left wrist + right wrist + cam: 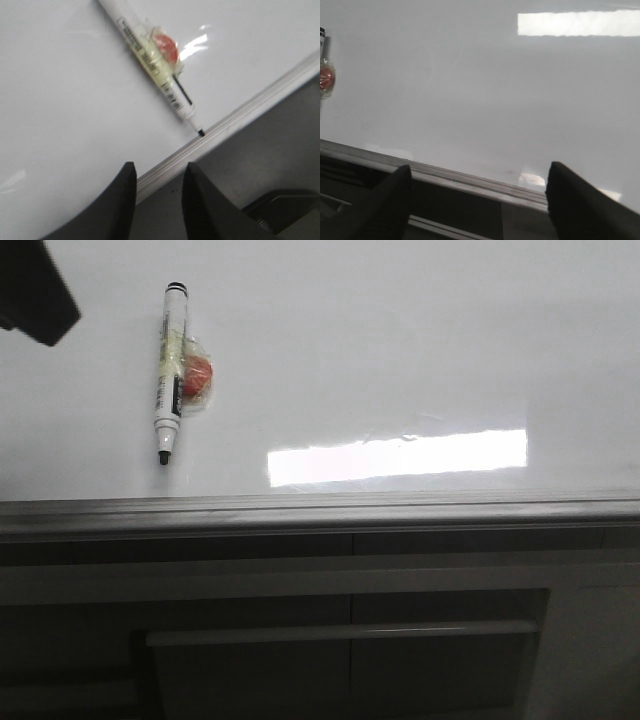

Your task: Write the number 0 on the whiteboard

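The whiteboard (400,340) is a glossy white flat board with a grey edge rail (320,508). No number 0 shows on it in any view. A white marker (170,360) lies on the board at the left, black tip toward the rail, with a red piece in clear wrap (198,377) stuck to its side. My left gripper (159,172) is open and empty over the rail (240,112), a short way from the marker (150,62). My right gripper (478,169) is wide open and empty above the rail (445,175), far from the marker.
A bright rectangular glare patch (400,455) lies on the board near the rail. Below the rail stands a dark grey cabinet with a bar handle (340,632). A dark part of the left arm (35,290) shows at the top left corner.
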`<state>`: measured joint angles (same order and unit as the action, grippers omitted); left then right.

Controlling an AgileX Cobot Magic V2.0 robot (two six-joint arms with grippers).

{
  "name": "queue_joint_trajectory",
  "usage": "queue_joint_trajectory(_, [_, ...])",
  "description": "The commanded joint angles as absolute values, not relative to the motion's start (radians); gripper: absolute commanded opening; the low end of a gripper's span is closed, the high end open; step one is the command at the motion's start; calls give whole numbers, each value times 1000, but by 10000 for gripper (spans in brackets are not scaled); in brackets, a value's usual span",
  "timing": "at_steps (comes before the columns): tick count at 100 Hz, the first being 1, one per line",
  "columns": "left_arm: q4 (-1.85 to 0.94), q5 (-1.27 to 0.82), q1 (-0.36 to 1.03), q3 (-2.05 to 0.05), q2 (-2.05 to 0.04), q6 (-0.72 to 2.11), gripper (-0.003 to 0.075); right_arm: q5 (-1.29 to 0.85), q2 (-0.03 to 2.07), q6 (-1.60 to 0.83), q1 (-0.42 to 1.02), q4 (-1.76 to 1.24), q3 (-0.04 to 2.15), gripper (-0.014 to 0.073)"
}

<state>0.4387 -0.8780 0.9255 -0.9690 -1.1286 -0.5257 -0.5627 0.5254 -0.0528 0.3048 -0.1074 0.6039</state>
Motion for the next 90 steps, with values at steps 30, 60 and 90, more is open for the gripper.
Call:
queue_joint_trajectory(30, [457, -674, 918, -1004, -1162, -925, 460, -495, 538, -64, 296, -132, 639, 484])
queue_joint_trajectory(60, [335, -622, 797, -1004, -1222, -945, 460, -491, 538, -64, 296, -173, 639, 484])
queue_joint_trajectory(90, [306, -579, 797, -1004, -1328, -936, 460, -491, 538, -64, 296, -173, 639, 484])
